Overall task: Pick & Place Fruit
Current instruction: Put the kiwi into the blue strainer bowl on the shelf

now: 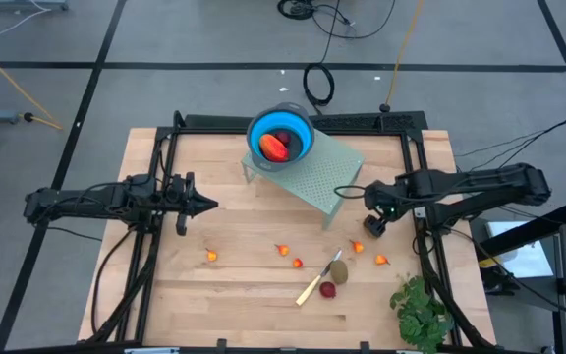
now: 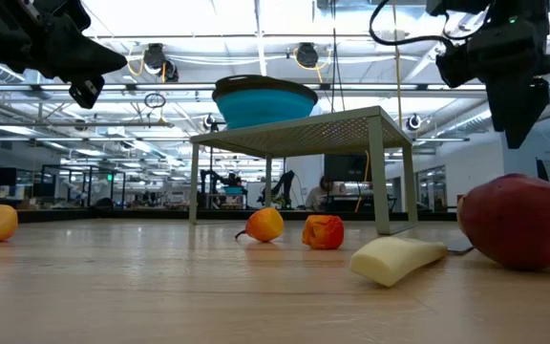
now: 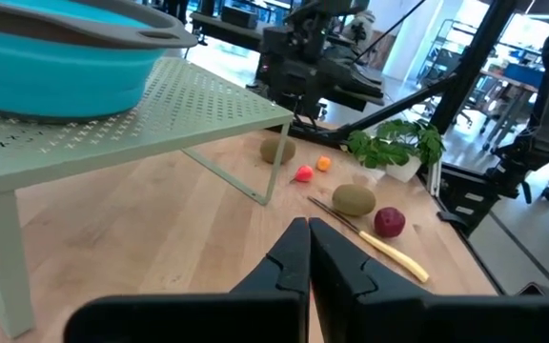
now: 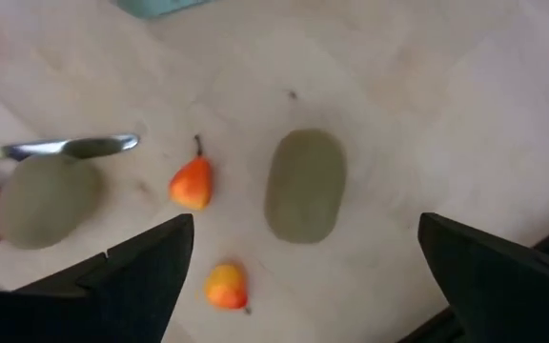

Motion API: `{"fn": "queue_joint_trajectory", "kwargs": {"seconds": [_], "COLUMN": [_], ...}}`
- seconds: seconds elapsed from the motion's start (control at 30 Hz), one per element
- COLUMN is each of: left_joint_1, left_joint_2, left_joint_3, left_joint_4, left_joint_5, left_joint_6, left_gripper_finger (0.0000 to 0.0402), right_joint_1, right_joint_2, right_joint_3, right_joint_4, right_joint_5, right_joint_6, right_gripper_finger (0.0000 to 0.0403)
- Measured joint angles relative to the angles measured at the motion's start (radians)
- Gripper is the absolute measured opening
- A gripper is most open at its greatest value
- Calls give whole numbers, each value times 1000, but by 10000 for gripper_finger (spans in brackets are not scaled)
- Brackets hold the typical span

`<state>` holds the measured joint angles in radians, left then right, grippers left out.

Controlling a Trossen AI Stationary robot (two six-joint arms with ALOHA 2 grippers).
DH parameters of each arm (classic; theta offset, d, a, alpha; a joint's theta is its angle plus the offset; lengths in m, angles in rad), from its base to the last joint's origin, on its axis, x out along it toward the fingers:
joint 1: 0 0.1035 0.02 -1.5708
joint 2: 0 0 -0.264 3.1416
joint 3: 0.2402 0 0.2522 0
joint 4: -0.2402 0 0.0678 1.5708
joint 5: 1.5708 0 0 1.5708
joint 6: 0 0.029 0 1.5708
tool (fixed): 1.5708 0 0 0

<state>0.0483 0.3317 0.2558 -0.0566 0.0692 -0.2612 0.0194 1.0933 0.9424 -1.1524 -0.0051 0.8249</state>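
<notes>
Right wrist view: my right gripper [image 4: 303, 262] hangs with jaws spread wide above a brownish-green oval fruit [image 4: 305, 185] lying at frame centre, between the fingers' line. I judge the descent should straddle its short axis, clear of the two tiny orange pieces [image 4: 191, 183] left of it. Left gripper [image 1: 204, 205], clenched empty, waits at the high view's centre left; the blue bowl [image 1: 301, 124] sits upper centre.
</notes>
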Motion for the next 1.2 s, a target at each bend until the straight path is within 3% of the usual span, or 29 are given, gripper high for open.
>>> {"fn": "queue_joint_trajectory", "kwargs": {"seconds": [0.13,0.57,0.77,1.0,1.2], "left_joint_1": [0,0,0,0,0], "left_joint_2": [0,0,0,0,0], "left_joint_3": [0,0,0,0,0], "left_joint_4": [0,0,0,1,2], "left_joint_5": [0,0,-1,-1,-47], "left_joint_6": [-10,-13,-36,-36,-51], "left_gripper_finger": [12,2,19,13,2], "right_joint_1": [0,2,2,2,2], "right_joint_2": [16,18,18,18,18], "right_joint_3": [0,0,-4,-104,-164], "right_joint_4": [1,0,1,7,119], "right_joint_5": [56,54,54,17,1], "right_joint_6": [-4,-2,-21,2,-3], "right_gripper_finger": [397,396,399,399,397]}}
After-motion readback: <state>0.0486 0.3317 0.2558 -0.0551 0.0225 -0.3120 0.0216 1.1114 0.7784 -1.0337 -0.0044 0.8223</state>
